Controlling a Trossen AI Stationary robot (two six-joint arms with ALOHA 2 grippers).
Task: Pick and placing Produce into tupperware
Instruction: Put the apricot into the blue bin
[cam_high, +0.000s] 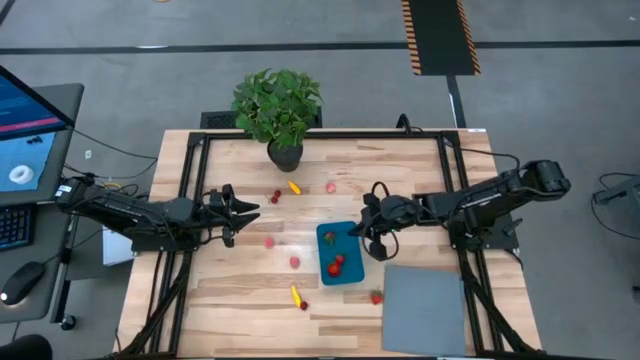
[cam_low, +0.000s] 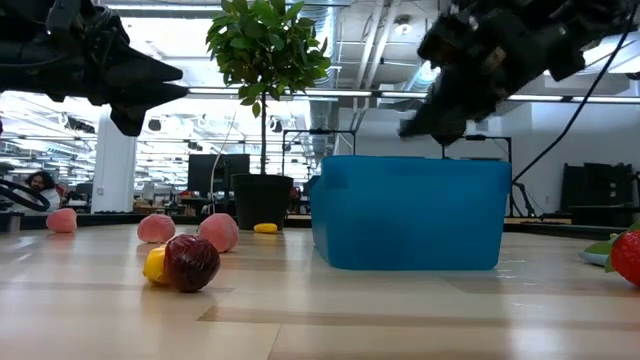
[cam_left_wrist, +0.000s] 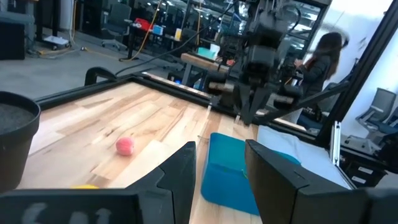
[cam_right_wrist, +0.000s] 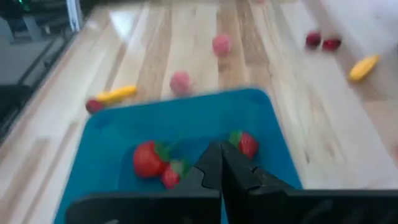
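Three strawberries (cam_right_wrist: 149, 158) already lie in the blue tub (cam_high: 340, 254) at table centre. Above its one-o'clock corner the right gripper (cam_right_wrist: 221, 163) hangs clenched and empty, while the left gripper (cam_high: 248, 209), released, waits at nine o'clock among loose fruit (cam_high: 295, 262).

You have a leafy potted plant (cam_high: 279, 110) at the table's (cam_high: 240, 305) far edge (dark pot), plus a grey mat (cam_high: 427, 310) at its near right corner.
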